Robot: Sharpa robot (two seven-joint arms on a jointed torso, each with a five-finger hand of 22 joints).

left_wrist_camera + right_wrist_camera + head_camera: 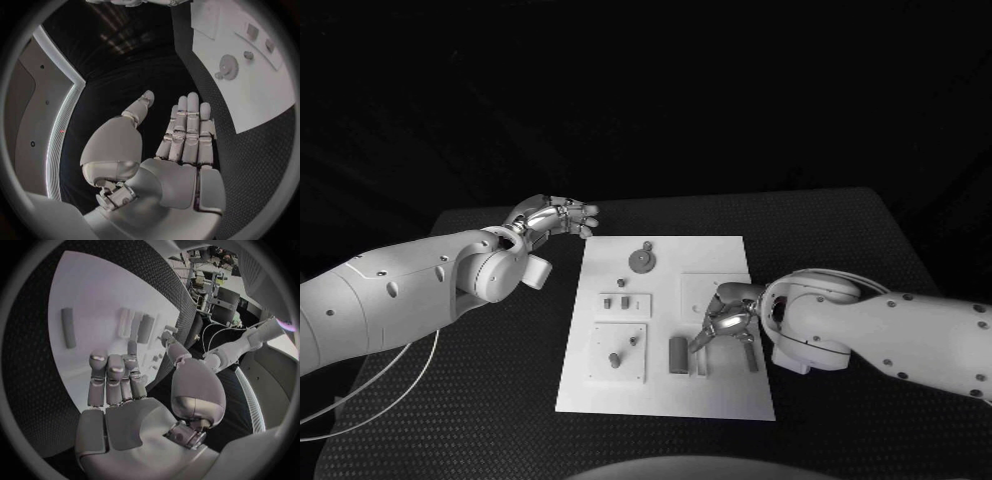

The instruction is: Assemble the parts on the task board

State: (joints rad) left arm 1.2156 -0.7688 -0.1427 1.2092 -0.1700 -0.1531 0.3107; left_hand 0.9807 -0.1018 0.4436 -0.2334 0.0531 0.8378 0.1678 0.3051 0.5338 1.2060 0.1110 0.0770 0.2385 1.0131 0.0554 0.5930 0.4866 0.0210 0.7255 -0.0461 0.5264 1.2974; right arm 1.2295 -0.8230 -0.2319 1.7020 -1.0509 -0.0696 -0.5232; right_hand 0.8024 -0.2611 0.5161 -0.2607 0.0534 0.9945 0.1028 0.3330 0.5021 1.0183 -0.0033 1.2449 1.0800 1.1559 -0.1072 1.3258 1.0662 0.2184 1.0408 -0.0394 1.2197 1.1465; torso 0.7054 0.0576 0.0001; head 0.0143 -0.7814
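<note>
The white task board (718, 395) lies in the middle of the black table. On it are a round grey gear-like part (642, 260), small pegs (620, 299) and dark grey bars (678, 354). My right hand (727, 318) hovers over the board's right half, fingers pointing toward the bars, thumb apart, nothing held. In the right wrist view that hand (115, 377) reaches over the board (94, 295) with the bars (145, 328) beyond its fingertips. My left hand (557, 215) is off the board by its far left corner. In the left wrist view the left hand (184, 135) is flat and empty, the gear (228, 66) beyond it.
Black textured table (488, 390) surrounds the board on all sides. A further grey bar (750, 355) lies near the board's right edge, by my right hand. A white cable (380, 385) loops beside my left arm.
</note>
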